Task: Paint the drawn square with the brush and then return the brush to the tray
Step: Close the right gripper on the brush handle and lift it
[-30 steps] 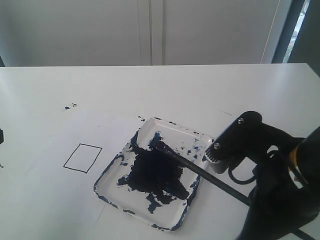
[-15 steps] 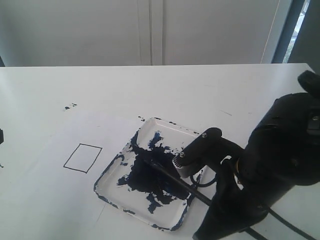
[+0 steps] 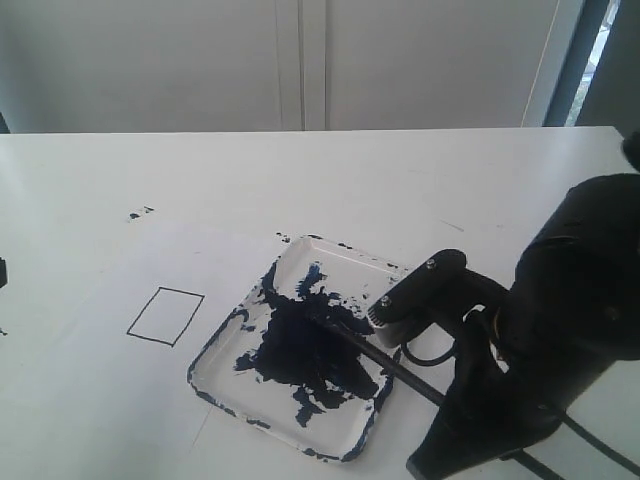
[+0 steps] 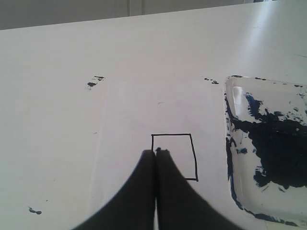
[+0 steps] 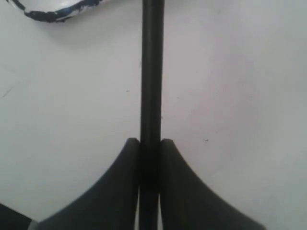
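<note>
From the exterior view, the brush [image 3: 385,362] slants down with its tip in the dark blue blotch of the tray [image 3: 345,252], which sits on the white tabletop [image 3: 420,180]. The drawn square [image 3: 165,316], just beside the tray, is blank. I'd judge that nothing is painted yet, so both the painting and the return of the brush are ahead.

In the left wrist view, the left end effector [image 4: 156,152] is pressed shut and empty, seen against one corner of the square.

In the right wrist view, the right end effector [image 5: 150,142] is clamped on the brush handle, just outside the tray's rim.
</note>
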